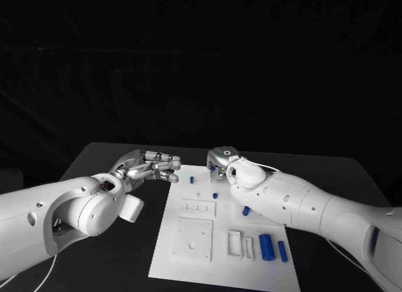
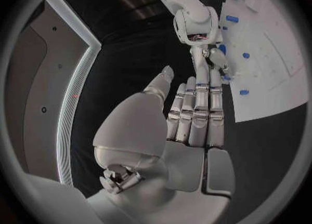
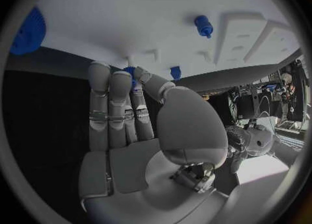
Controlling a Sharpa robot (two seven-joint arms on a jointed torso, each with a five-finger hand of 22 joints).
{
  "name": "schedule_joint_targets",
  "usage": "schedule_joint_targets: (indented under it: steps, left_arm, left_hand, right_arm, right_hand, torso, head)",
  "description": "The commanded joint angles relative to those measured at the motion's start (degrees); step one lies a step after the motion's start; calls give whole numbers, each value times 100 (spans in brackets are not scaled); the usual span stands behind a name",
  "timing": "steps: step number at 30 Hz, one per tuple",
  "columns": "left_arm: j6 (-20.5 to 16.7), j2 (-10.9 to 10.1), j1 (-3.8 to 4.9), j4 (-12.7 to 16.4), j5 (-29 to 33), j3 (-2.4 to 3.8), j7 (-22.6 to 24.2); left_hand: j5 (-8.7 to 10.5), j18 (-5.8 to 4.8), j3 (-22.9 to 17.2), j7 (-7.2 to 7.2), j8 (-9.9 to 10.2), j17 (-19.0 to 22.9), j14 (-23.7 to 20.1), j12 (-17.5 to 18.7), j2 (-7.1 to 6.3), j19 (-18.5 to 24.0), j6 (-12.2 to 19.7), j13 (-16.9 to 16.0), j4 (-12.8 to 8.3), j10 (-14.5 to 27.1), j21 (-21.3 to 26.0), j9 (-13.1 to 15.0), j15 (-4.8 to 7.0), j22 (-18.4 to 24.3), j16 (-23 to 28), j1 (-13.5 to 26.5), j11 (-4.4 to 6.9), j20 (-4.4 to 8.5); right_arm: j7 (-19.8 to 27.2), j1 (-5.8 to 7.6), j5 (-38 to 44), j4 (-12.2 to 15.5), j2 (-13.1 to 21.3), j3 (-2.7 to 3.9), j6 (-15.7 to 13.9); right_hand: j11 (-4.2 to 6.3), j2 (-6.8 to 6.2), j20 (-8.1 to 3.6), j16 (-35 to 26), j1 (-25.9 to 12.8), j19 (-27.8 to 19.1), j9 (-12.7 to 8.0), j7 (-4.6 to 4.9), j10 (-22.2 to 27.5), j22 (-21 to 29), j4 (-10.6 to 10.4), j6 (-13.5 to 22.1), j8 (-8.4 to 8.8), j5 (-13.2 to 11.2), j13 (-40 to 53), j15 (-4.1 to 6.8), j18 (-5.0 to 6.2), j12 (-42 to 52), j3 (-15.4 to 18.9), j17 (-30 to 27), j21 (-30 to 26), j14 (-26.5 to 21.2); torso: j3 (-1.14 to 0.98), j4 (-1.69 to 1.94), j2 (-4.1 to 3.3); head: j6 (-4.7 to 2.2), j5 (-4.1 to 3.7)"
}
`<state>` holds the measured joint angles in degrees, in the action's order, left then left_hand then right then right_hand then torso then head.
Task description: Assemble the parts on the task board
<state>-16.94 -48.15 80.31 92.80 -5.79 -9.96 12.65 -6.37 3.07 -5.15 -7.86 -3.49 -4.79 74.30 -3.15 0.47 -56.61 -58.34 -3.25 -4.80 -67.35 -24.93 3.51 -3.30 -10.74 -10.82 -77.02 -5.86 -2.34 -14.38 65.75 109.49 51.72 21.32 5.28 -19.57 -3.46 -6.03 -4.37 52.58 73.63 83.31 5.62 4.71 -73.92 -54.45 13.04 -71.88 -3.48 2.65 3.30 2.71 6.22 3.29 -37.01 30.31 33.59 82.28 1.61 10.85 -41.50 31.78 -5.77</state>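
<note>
1. Two hands hover at the task board (image 1: 220,263), which fills the frame's lower middle; the left hand (image 1: 153,166) is spread and empty just off its upper-left edge.
2. The right hand (image 1: 222,165) grips a small blue part (image 3: 132,73) at its fingertips; a loose pinch could drop it.
3. Its forearm crosses above a blue peg (image 1: 246,211) and could knock it.

Black table (image 1: 104,158) – white task board (image 1: 192,267) on it

White task board (image 1: 188,255), with raised white plates, on a black table (image 1: 113,152). Small blue parts (image 1: 267,246) scattered over it, one blue piece (image 3: 132,71) just at the right hand's fingertips. Silver left hand (image 1: 155,165) and silver right hand (image 1: 220,163), both with darker grey bands across the fingers, on glossy white arms (image 1: 51,213).
</note>
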Motion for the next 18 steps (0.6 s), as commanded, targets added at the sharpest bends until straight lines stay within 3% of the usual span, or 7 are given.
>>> schedule_joint_targets:
  steps: [1, 10, 18]
  left_arm:
    - [83, 6, 12, 12, -35, 5, 24]
    - [85, 12, 13, -19, -47, 4, 23]
    - [80, 8, 14, -42, -48, 4, 20]
  left_hand:
    - [29, -40, 34, -2, -24, -1, -39, -18, 2, 45, -36, -9, -15, 38, -40, 10, 3, 5, -23, 4, -17, 8]
    - [29, -40, 34, -2, -24, -1, -39, -18, 2, 45, -36, -9, -15, 38, -40, 10, 3, 5, -23, 4, -17, 8]
    - [29, -40, 34, -2, -24, -1, -39, -18, 2, 45, -36, -9, -15, 38, -40, 10, 3, 5, -23, 4, -17, 8]
  right_arm:
    - [11, -101, -17, -59, 28, -55, 337]
    - [-44, -116, 2, -11, 87, -58, 271]
    - [-108, -127, 22, 101, 158, -58, 34]
  right_hand:
    - [152, 58, 1, -19, 28, 58, 9, 5, -205, -6, -6, -18, -18, 28, 15, 28, 95, 8, -26, -8, -19, 7]
    - [152, 58, 1, -19, 28, 58, 9, 5, -205, -6, -6, -18, -18, 28, 15, 28, 95, 8, -26, -8, -19, 7]
    - [152, 54, -1, -23, 18, 86, 12, 3, -206, -83, 13, -23, -20, 29, 16, 32, 101, 9, -44, -21, -80, 7]
  torso:
    - [5, -12, -2]
    - [3, -19, -6]
    - [6, -14, -5]
  head:
    - [3, 7]
    - [-2, 7]
    - [-1, 2]
